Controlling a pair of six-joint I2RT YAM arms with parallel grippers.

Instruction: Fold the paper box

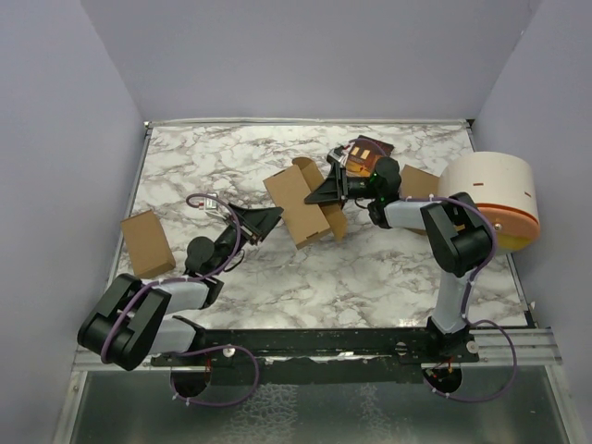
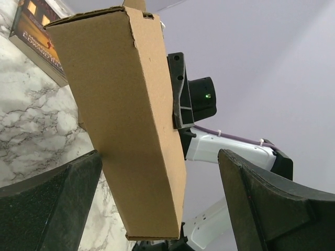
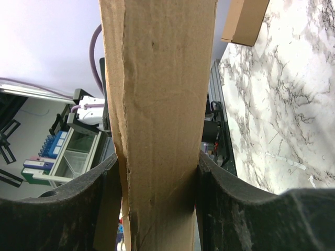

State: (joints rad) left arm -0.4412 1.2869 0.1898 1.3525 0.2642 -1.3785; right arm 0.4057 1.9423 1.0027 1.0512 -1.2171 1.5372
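Note:
The paper box (image 1: 305,203) is tan cardboard, partly folded, and is held up off the marble table at its middle. My right gripper (image 1: 331,192) is shut on the box's right side. In the right wrist view a cardboard wall (image 3: 157,104) is pinched between both fingers (image 3: 235,209). My left gripper (image 1: 265,220) is open just left of the box. In the left wrist view the box (image 2: 125,115) stands ahead between the wide-apart fingers (image 2: 47,209), untouched, with the right gripper (image 2: 191,97) behind it.
A closed tan box (image 1: 146,242) lies at the left edge, also in the right wrist view (image 3: 246,21). Another tan box (image 1: 418,180) sits beside the white drum (image 1: 495,199). A dark reddish booklet (image 1: 365,153) lies at the back, also in the left wrist view (image 2: 36,36).

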